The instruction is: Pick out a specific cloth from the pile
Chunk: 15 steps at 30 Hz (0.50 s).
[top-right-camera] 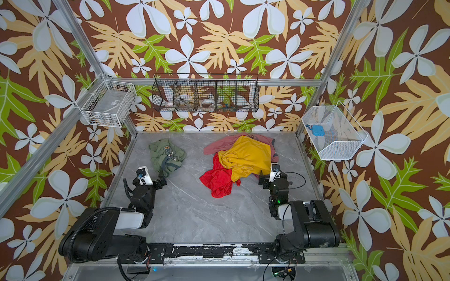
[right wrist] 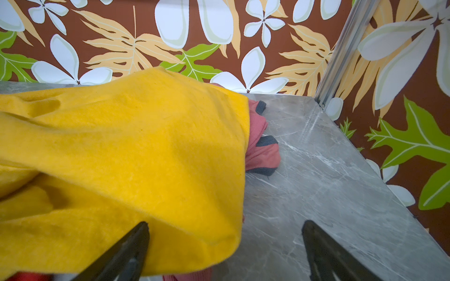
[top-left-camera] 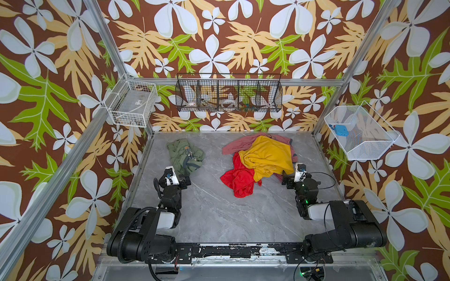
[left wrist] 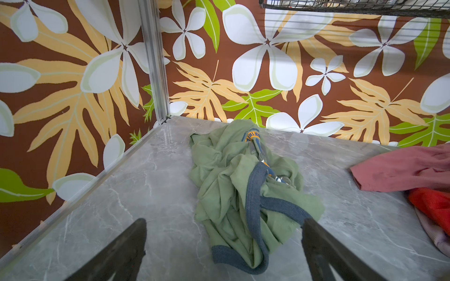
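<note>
— Where is the cloth (top-left-camera: 185, 154)?
— We see it alone on the left of the worktop (top-left-camera: 219, 214), well apart from the pile (top-left-camera: 258, 160). Its long way runs from the far edge straight toward our left gripper (left wrist: 225, 221). The jaws stand wide apart and empty, at its near end.
— And our right gripper (right wrist: 225, 222)?
— Wide apart too, holding nothing, beside the yellow cloth (right wrist: 121, 146). We think the left one is nearer. The worktop is flat, with bare room around.

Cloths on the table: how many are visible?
4: olive cloth alone, left; in the right pile, mustard cloth on top, red cloth in front, pink cloth behind. Others possibly hidden.
</note>
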Each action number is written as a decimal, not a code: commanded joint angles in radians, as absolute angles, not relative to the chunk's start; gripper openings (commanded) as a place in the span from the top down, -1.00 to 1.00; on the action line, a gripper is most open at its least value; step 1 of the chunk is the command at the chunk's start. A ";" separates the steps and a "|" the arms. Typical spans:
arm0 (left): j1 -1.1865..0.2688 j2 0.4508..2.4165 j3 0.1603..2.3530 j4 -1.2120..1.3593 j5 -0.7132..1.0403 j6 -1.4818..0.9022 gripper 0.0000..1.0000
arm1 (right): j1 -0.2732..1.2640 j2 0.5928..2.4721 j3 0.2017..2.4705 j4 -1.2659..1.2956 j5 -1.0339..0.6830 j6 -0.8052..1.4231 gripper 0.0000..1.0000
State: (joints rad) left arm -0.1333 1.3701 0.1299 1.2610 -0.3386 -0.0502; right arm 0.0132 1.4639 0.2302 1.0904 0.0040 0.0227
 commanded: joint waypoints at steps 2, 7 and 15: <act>-0.131 1.371 0.130 1.302 -0.341 -0.044 -1.00 | 0.013 1.463 0.232 1.116 0.003 0.029 -0.95; -0.132 1.371 0.130 1.301 -0.339 -0.044 -1.00 | 0.013 1.462 0.232 1.117 0.003 0.029 -0.95; -0.132 1.371 0.130 1.301 -0.339 -0.043 -1.00 | 0.014 1.462 0.230 1.117 0.003 0.029 -0.99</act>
State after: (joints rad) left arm -0.1329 1.3701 0.1299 1.2613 -0.3386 -0.0479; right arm 0.0132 1.4639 0.2302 1.0904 0.0040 0.0223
